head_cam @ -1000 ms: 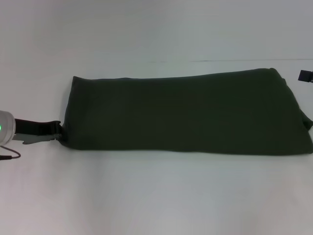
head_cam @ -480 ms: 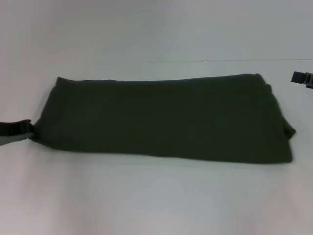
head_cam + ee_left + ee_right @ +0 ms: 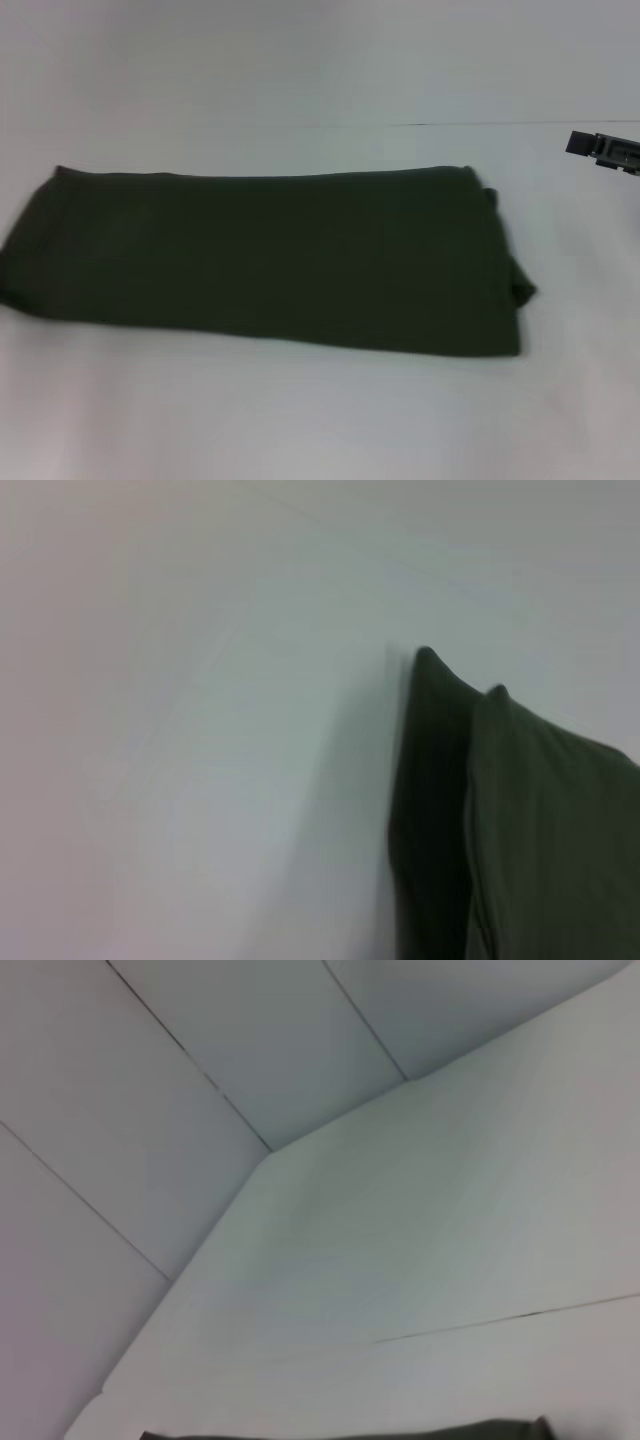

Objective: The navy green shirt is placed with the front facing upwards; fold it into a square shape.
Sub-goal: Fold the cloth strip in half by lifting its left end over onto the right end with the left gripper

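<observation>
The navy green shirt [image 3: 270, 260] lies on the white table [image 3: 300, 420] as a long folded band, its plain side up and no lettering showing. Its left end reaches the left edge of the head view, and its right end is bunched into small folds. My left gripper is outside the head view; the left wrist view shows only two stacked shirt [image 3: 520, 820] corners on the table. My right gripper [image 3: 605, 150] hovers at the far right, apart from the cloth. A thin strip of shirt [image 3: 350, 1432] shows in the right wrist view.
A thin seam [image 3: 450, 124] crosses the table behind the shirt. The right wrist view takes in the table's far corner [image 3: 270, 1150] and pale panelled walls beyond it.
The folded shirt has slid steadily to the left. My left gripper, which was at the shirt's left end, has left the head view. The right gripper has come slightly inward.
</observation>
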Controlling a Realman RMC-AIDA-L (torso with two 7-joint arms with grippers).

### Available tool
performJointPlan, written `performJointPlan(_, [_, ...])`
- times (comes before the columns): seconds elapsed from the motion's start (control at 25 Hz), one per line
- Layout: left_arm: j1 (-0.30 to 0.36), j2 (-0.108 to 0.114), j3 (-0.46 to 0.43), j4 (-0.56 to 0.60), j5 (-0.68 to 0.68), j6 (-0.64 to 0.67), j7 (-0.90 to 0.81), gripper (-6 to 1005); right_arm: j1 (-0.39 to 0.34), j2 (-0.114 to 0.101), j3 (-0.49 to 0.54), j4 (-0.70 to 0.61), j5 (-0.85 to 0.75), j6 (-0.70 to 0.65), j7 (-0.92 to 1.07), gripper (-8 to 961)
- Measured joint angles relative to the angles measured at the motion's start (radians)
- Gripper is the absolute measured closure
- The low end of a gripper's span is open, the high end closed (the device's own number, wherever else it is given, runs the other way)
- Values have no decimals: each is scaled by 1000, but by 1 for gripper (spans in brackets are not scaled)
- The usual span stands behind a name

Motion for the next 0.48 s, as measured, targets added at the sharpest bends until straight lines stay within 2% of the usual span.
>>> performJointPlan(0.2, [30,21,-112,21,4,12,38,986,8,6,-1,0,4,9,3,36])
performJointPlan(0.48, [45,22,-142,49,-41,46,54,983,14,9,-3,2,5,19,1,36])
